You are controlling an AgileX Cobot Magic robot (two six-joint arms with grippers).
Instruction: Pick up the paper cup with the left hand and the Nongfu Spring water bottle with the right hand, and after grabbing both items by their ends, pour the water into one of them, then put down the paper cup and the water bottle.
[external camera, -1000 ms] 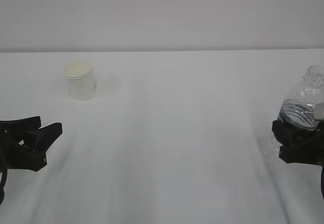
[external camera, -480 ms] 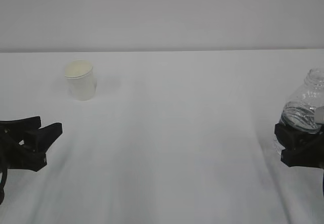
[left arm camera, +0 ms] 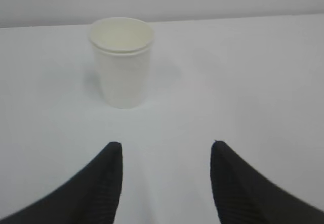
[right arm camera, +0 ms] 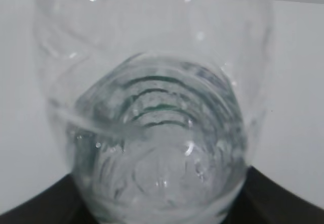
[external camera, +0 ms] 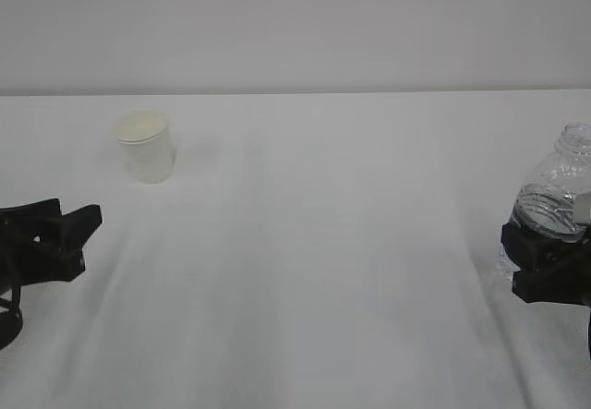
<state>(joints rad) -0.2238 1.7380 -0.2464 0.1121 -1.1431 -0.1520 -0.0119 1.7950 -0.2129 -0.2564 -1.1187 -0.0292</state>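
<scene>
At the near left the left hand (external camera: 69, 229) lies low and level over the white table (external camera: 314, 243), jaws spread and empty, pointing toward the far side. One paper cup (external camera: 145, 146) stands upright beyond it, well apart. At the near right the right hand (external camera: 545, 261) clasps one upright Nongfu Spring water bottle (external camera: 554, 201), its jaws pressed against the lower body, water (right arm camera: 157, 148) inside.
</scene>
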